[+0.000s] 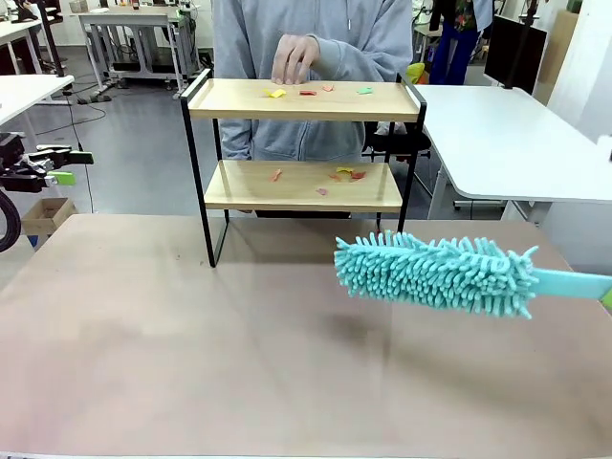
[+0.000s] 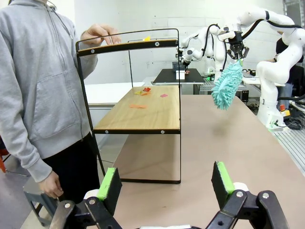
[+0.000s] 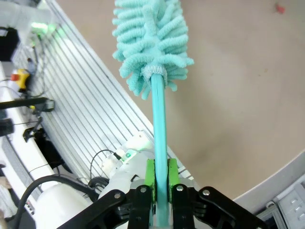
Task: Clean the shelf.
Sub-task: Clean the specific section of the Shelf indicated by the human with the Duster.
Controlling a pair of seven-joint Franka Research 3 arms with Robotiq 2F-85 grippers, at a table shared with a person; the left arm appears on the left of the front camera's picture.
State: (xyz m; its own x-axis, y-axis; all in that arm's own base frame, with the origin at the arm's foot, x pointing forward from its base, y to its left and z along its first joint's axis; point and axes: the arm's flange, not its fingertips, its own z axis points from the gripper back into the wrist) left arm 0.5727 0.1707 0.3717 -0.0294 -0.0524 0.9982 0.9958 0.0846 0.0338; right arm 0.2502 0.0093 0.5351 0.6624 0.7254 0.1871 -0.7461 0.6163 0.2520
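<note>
Right gripper, bottom centre, clamps the duster by its handle, fluffy head level at lower right before the shelf, while left gripper hangs wide open along the bottom edge.

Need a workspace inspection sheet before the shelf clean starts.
Surface: brown table, shelf standing at its far edge.
Job's things: shelf, two wooden boards; teal duster held above table.
Clutter: coloured scraps on both boards.
Grippers: left gripper open, holding nothing; right gripper shut on duster handle.
Cables: black cable by right arm's base.
Surroundings: person behind shelf, hand over top board; white tables beyond.
</note>
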